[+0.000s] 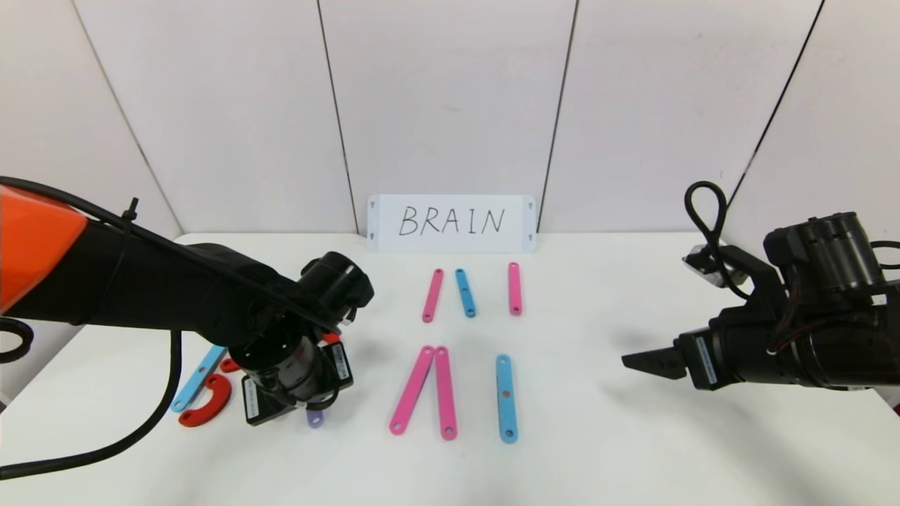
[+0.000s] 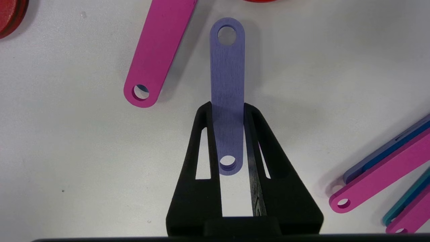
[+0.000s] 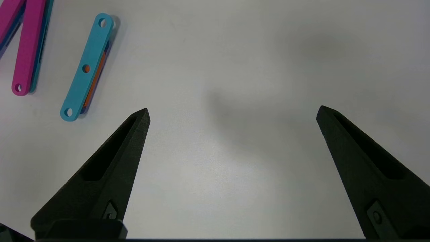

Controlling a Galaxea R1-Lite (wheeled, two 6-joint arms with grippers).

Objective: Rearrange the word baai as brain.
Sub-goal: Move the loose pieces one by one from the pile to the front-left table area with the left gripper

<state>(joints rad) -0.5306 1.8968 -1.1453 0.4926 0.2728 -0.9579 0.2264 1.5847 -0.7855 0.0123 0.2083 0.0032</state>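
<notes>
Left gripper (image 2: 227, 134) pinches purple strip (image 2: 227, 84) low over table (image 1: 633, 436), left of the pink strips (image 1: 429, 390). Right gripper (image 3: 231, 114) idle at right, fingers spread wide. Letters look part-built; R and N probably unfinished, most rearranging left

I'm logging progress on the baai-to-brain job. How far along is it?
Early. Done: nothing clearly; the pieces on the white table do not yet spell the BRAIN card. In hand: the left gripper is shut on a purple strip, near the red curve and a pink strip. Left: the R and N. The right gripper hangs open, holding nothing.
</notes>
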